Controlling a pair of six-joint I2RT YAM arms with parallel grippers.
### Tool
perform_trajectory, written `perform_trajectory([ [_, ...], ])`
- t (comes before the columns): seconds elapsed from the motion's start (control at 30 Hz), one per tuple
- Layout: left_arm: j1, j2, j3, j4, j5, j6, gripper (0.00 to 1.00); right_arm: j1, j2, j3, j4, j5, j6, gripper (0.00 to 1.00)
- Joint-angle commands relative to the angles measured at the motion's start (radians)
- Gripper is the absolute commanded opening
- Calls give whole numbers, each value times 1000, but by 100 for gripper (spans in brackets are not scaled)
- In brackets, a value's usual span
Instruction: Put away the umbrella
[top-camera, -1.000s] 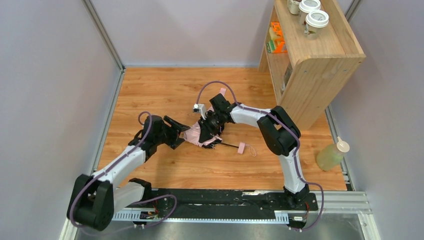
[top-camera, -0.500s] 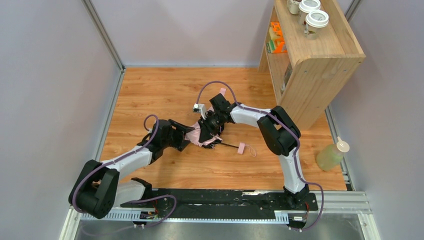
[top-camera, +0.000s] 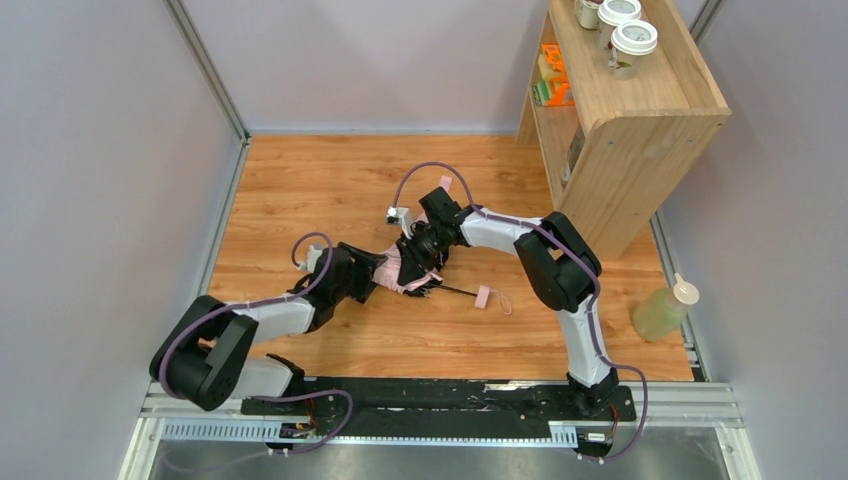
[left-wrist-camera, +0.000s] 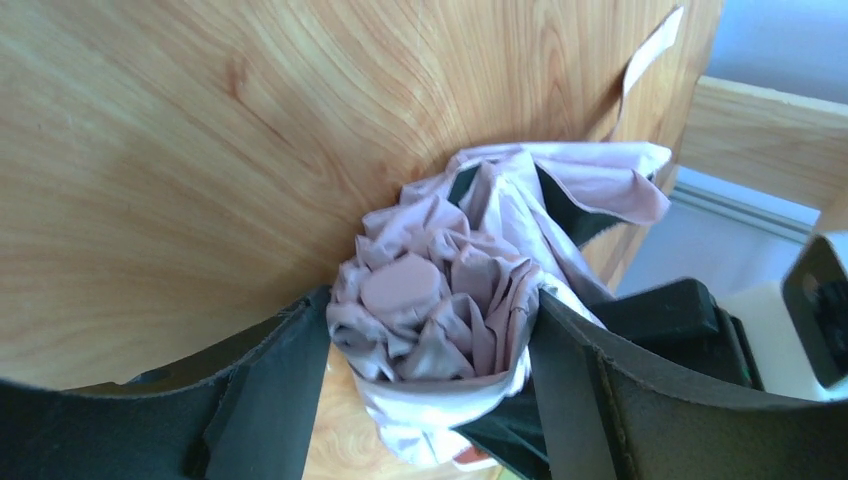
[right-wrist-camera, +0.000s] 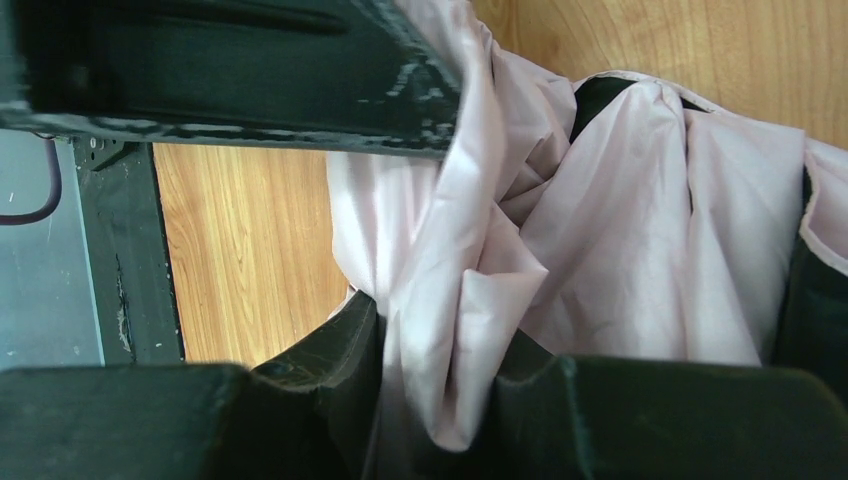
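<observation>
Top external view: umbrella (top-camera: 405, 268) lying about mid-table, crumpled pink canopy end toward the left arm, thin black shaft (top-camera: 458, 291) sticking out to the right, small pink handle (top-camera: 483, 296) and loop flat on the wood. Right gripper (top-camera: 418, 262) angled in from the far side, pinched down narrow on a fold of canopy fabric. Right wrist view pretty much all pink cloth squeezed between the fingers. Left gripper (top-camera: 368, 280) spread wide, straddling the bunched tip of the canopy. In the left wrist view, fabric brushing both fingers (left-wrist-camera: 270, 390) but not looking squeezed.

Plenty of bare table (top-camera: 300, 180) beyond the umbrella toward the back wall and off to the left, plus a strip in front before the black base rail (top-camera: 430, 395). Tighter on the right: wooden shelf unit (top-camera: 640, 120) parked at the back-right corner, right elbow near its lower edge. Grey walls hard against the left and back edges. Yellowish bottle (top-camera: 662, 310) standing on the table at the right edge, well apart from the umbrella.
</observation>
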Motion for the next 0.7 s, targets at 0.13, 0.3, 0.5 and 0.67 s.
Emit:
perform_trajectory([
  [0.13, -11, 201, -39, 122, -81, 31, 77, 30, 65, -52, -159, 40, 22, 0],
  [0.3, -20, 191, -76, 113, -139, 57, 54, 38, 62, -50, -150, 20, 25, 0],
  [0.5, -20, 287, -133, 262, -93, 70, 15, 49, 34, -35, -160, 24, 43, 0],
  [0.67, -20, 327, -140, 268, -38, 91, 7, 50, -59, -32, -137, 132, 117, 28],
])
